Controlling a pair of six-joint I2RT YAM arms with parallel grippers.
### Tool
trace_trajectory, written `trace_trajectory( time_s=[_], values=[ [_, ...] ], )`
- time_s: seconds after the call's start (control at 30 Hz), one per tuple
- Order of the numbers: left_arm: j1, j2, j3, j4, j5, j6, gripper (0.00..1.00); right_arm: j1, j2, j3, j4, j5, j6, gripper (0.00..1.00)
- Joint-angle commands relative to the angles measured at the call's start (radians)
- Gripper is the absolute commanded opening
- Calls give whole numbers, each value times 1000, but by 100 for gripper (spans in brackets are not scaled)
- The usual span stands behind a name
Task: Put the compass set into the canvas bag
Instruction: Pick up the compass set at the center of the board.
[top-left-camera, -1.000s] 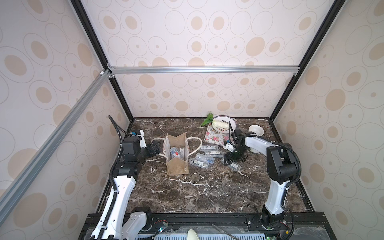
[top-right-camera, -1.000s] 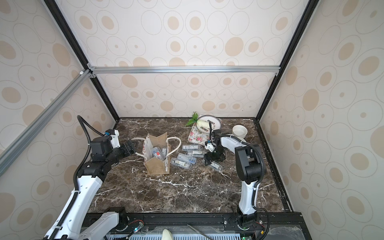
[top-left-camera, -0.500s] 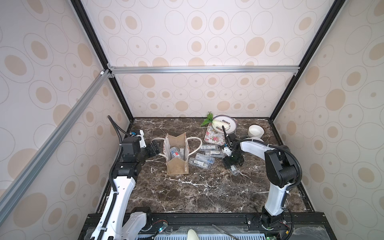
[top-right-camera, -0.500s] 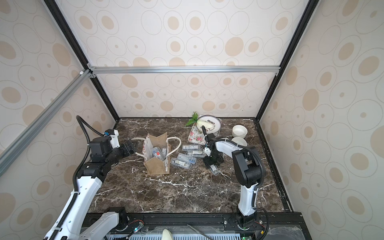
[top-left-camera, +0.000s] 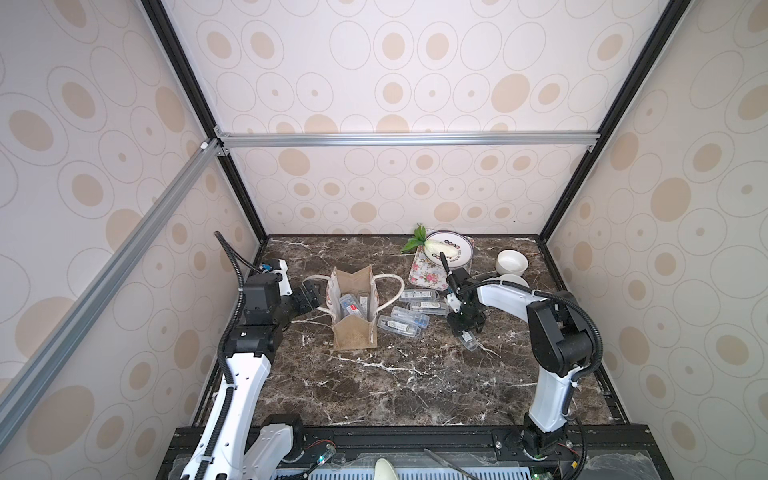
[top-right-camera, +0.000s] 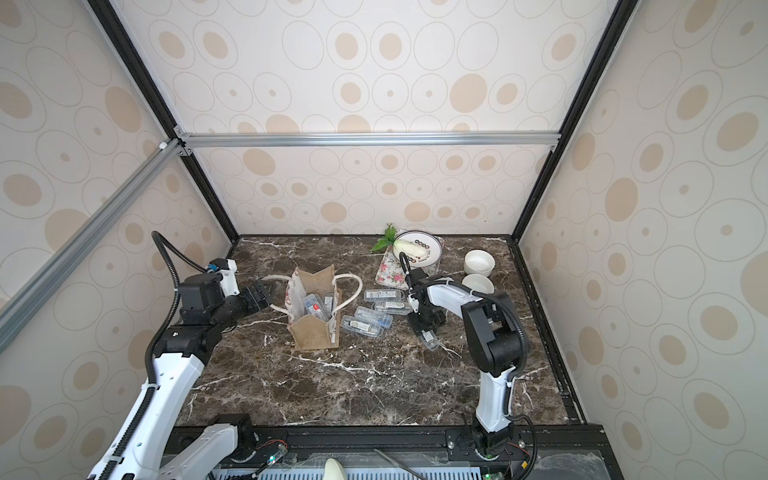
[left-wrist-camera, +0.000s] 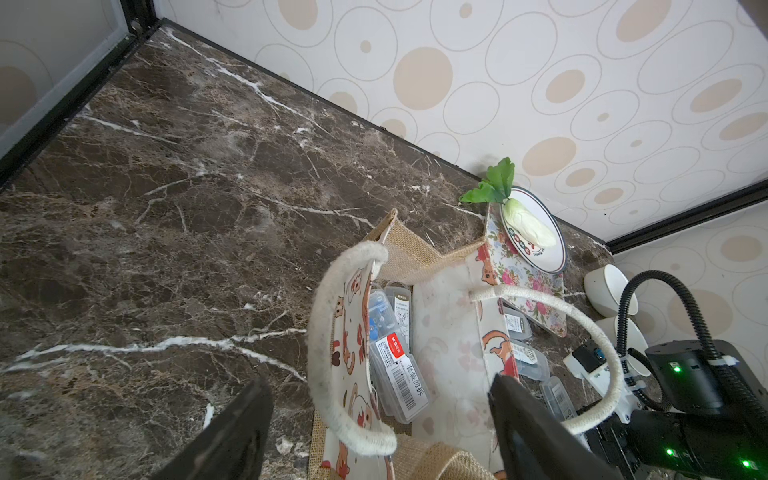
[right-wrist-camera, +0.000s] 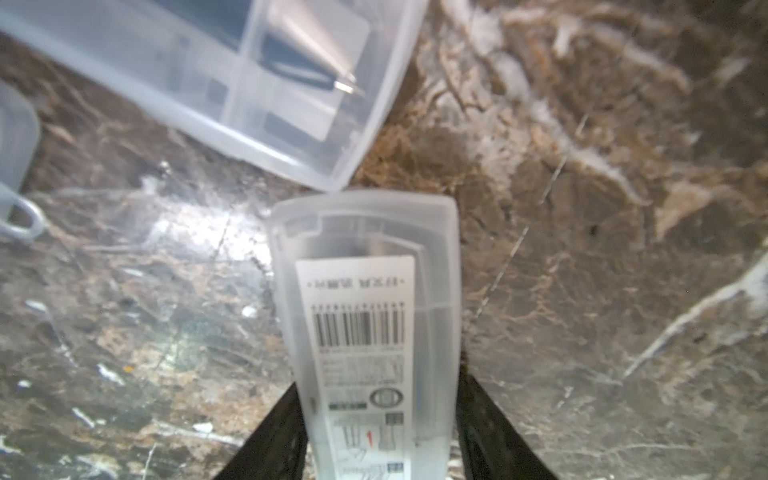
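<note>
The compass set, a clear plastic case with a barcode label, lies on the marble table, on the right arm's side of the canvas bag and apart from it. The right gripper points down over it, clenched on it: in the right wrist view its black fingers press both long sides. Four loose cases lie between it and the bag. The bag stands upright, mouth open, with packed cases inside. On the bag's opposite side the left gripper is spread wide at a rope handle, grasping nothing.
</note>
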Motion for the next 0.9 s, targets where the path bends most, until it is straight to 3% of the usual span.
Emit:
trace_trajectory(
  time_s=[0.0, 0.2, 0.57, 0.87],
  values=[
    [-6, -6, 16, 11, -4, 1, 84, 10, 13, -14, 21, 26, 16, 51],
    [-6, -5, 30, -2, -5, 9, 84, 16, -66, -5, -8, 40, 27, 43],
    [-6, -11, 60, -20, -13, 34, 84, 31, -299, 84, -149, 12, 83, 42],
    [-8, -4, 40, 0, -3, 25, 84, 122, -381, 291, -210, 18, 123, 42]
  ],
)
